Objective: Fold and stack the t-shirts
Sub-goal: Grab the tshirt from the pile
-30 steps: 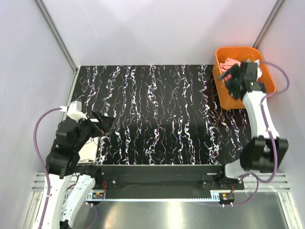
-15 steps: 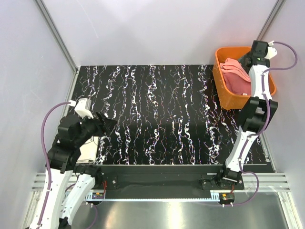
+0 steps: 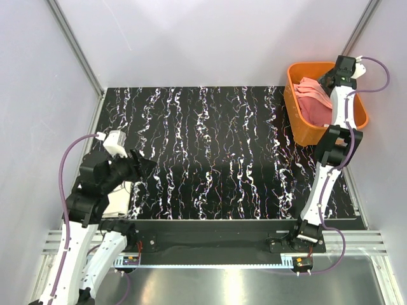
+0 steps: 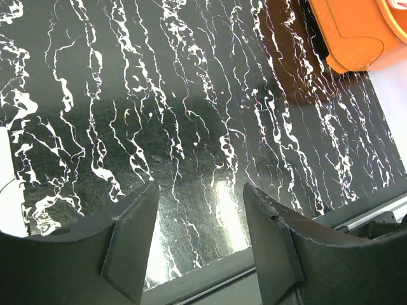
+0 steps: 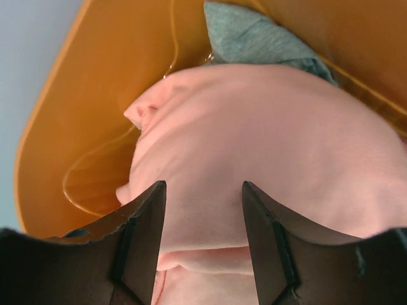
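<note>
Table (image 3: pixel 210 127): black surface with white veining
Orange tub (image 3: pixel 294 117): far right corner of table
T-shirts (image 3: pixel 315 105): heaped inside tub
Salmon-pink tee (image 5: pixel 254 146): top of heap
Grey tee (image 5: pixel 245 35): behind pink, against tub wall
Right gripper (image 5: pixel 203 190): fingers apart, gripping nothing, just above pink tee
Left gripper (image 4: pixel 200 194): fingers apart, empty, over table's near left

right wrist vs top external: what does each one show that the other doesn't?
Only the right wrist view: a grey t-shirt tucked at the far end, and the right gripper, jaws apart with nothing between them.
Only the top external view: the black marbled table and the left gripper over its near-left part.
Both: the orange tub and the salmon-pink t-shirt lying on top inside it.
</note>
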Available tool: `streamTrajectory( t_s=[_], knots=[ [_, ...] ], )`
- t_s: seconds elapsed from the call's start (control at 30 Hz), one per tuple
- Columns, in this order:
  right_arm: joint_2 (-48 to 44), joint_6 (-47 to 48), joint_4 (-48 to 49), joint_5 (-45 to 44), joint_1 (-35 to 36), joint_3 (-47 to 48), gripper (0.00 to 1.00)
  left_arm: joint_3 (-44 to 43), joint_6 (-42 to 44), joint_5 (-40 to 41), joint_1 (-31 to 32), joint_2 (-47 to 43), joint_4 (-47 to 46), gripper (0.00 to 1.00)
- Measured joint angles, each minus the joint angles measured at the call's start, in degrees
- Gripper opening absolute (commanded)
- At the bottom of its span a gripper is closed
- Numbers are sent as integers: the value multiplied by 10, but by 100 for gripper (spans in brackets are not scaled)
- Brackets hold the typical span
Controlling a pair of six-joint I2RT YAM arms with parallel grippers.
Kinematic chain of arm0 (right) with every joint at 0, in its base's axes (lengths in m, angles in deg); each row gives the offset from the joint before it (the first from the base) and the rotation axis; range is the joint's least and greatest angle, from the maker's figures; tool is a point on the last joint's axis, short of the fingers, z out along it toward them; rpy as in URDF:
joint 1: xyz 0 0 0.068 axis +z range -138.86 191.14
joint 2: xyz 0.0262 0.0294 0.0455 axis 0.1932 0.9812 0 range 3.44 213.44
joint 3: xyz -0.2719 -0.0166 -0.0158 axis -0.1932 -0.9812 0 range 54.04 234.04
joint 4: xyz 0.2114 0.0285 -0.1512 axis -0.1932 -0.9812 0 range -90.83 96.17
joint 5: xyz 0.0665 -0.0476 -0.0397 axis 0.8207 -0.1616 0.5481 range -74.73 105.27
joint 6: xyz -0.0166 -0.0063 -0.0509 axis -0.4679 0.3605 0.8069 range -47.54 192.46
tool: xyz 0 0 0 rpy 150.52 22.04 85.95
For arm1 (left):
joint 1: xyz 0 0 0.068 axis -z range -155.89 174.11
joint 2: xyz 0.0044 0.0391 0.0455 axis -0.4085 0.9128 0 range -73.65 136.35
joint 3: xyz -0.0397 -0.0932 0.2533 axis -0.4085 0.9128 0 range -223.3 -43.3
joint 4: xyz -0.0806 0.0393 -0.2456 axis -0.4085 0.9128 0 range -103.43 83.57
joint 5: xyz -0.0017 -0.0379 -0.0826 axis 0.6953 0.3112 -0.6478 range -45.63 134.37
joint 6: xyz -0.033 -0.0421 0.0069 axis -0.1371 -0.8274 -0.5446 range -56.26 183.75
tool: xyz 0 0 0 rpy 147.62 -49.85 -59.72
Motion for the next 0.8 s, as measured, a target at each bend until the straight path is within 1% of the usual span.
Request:
streamTrajectory(
  t_s=[0.1,0.2,0.23,0.3,0.33,0.37,0.53,0.7,0.8],
  knots=[
    [13,-3,0,6,1,0,57,5,0,-1,0,0,0,61],
    [24,-2,1,14,1,0,48,5,0,-2,0,0,0,63],
    [27,-1,1,14,1,0,37,5,0,-2,0,0,0,63],
    [30,8,1,14,0,1,23,5,0,-2,0,0,0,64],
    [31,13,0,15,-1,3,4,5,0,-3,0,1,0,64],
    [33,14,0,16,-1,8,0,5,0,-3,0,1,0,64],
    [35,26,-5,12,0,29,0,5,0,-3,0,5,0,64],
    [22,37,-17,-15,0,50,0,5,-2,-3,0,9,0,65],
    [2,37,-29,-27,1,81,0,5,-5,-3,0,9,0,68]
  ],
)
